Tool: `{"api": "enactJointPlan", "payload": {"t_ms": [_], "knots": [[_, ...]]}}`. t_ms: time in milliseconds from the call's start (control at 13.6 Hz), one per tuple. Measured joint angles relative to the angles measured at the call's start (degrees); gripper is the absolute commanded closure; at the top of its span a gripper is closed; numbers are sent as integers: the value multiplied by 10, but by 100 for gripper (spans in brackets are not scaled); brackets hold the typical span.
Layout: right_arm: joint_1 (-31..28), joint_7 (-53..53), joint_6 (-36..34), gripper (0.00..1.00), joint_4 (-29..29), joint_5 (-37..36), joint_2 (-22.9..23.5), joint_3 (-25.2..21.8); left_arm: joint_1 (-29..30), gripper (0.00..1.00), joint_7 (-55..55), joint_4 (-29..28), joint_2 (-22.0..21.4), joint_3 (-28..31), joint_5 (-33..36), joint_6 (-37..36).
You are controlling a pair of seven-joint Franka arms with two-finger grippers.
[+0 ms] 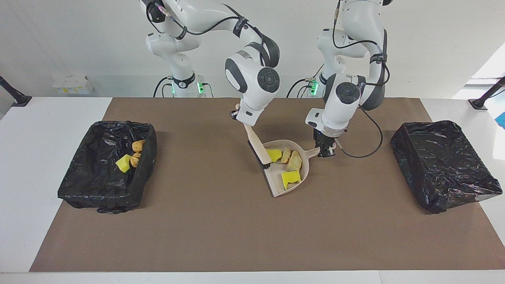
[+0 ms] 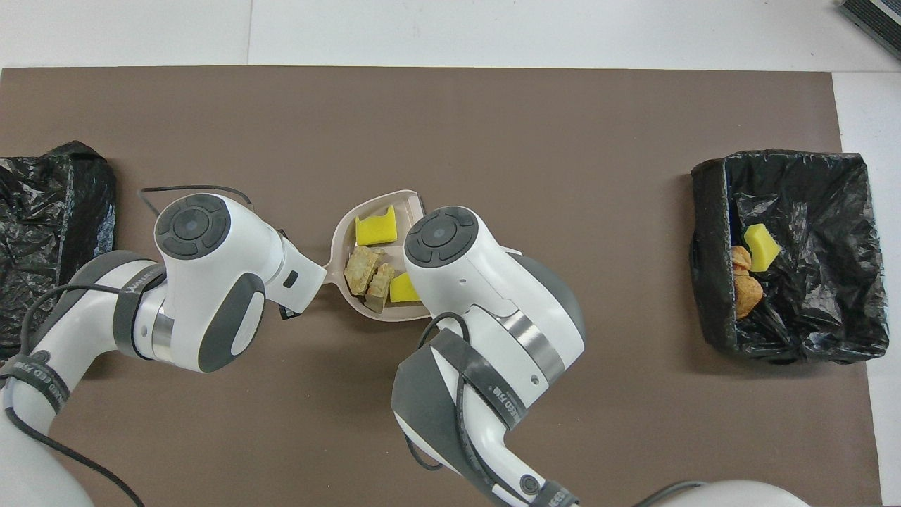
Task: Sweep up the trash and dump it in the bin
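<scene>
At the right arm's end of the desk (image 1: 23, 165) I see a black-lined bin (image 1: 106, 165) with three scraps (image 1: 132, 156) already inside: one yellow and two brown. In the middle of the brown mat (image 1: 221, 228), my right tool (image 1: 241, 119) is pressed together on the handle of the brush (image 1: 258, 152), and the bristles touch the edge of the dustpan (image 1: 303, 178). The dustpan holds four pieces of trash (image 1: 290, 159): two yellow sponge chunks and two beige lumps. My left tool (image 1: 326, 150) is pinching the dustpan's handle, on the side toward the left arm's end. A second black-lined bin (image 1: 442, 165) stands at that end of the desk.
</scene>
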Motion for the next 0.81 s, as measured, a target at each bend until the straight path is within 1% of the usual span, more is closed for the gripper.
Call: {"api": "enactJointPlan", "payload": {"t_ms": [220,441,588,808], "knots": [[-5,0,13,100,-7,19,-1,0,9,100,14,0,0,0,-3,6],[-6,8,13,100,-7,20,-6,-1,40,100,62,12,-2,1,-14,4],[-7,45,11,100,-8,25,-21,-1,66,100,86,41,-5,2,-16,-23],[3,149,14,100,-24,81,-43,2,106,100,107,109,-8,3,-18,-91]]}}
